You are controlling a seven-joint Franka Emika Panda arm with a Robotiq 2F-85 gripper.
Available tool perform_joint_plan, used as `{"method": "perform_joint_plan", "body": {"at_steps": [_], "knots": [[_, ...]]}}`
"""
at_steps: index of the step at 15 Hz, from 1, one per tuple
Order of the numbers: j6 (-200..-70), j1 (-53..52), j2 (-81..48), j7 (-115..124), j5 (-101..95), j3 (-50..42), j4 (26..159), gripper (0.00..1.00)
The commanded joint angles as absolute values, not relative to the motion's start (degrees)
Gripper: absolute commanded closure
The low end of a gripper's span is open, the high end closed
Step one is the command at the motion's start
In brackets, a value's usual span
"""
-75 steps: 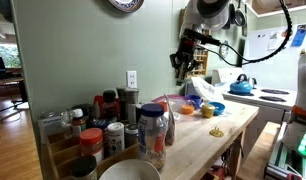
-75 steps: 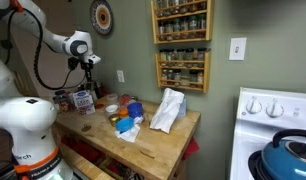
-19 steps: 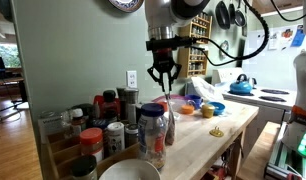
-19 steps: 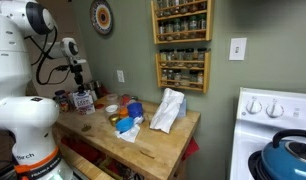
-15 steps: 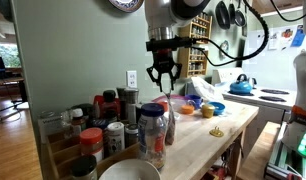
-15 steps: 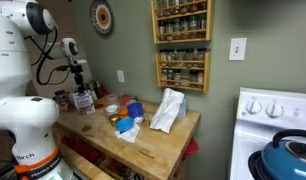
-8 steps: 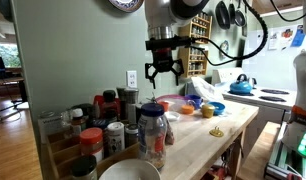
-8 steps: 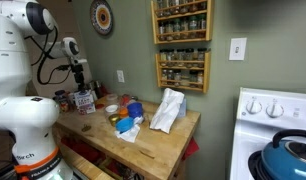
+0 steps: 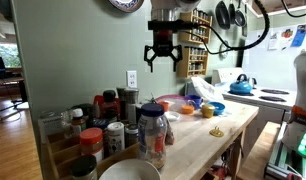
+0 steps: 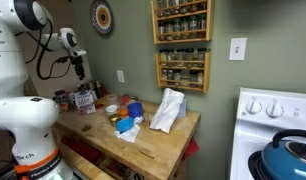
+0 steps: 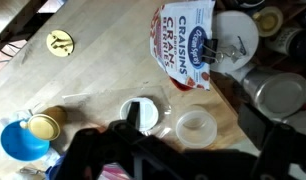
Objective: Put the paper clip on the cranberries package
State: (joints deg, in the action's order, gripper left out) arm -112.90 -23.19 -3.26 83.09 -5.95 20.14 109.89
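The cranberries package, a red and white pouch, stands on the wooden counter in the wrist view. A black paper clip sits on its right edge, wire arms up. My gripper hangs well above them, jaws wide open, with nothing between its dark fingers. In both exterior views the gripper is high over the jar end of the counter. The package shows below it; the clip is too small to make out there.
Spice jars and a big clear jar crowd the counter's near end. A white lid and a clear tub lie beside the package. Also there: a blue bowl, a white-and-blue bag, a gold piece and a stove with a kettle.
The jaws have opened from nearly shut to wide, and the gripper has moved sideways and a little up from over the package.
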Motion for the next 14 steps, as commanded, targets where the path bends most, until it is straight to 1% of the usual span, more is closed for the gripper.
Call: {"method": "perform_joint_plan", "body": {"at_steps": [1,5,9,10,14], "knots": [[-115.7,-21.9,4.3,74.5,-1.5,20.1,113.5,0.0],[-118.8,-21.1,10.5,58.8,5.4,19.7,115.7,0.0],[-118.2,-20.6,14.5,47.7,10.6,19.2,117.1,0.0],[-116.9,-19.7,11.2,52.3,8.0,20.7,113.5,0.0],[-116.8,-19.3,11.6,51.6,8.2,20.9,113.6,0.0]]}}
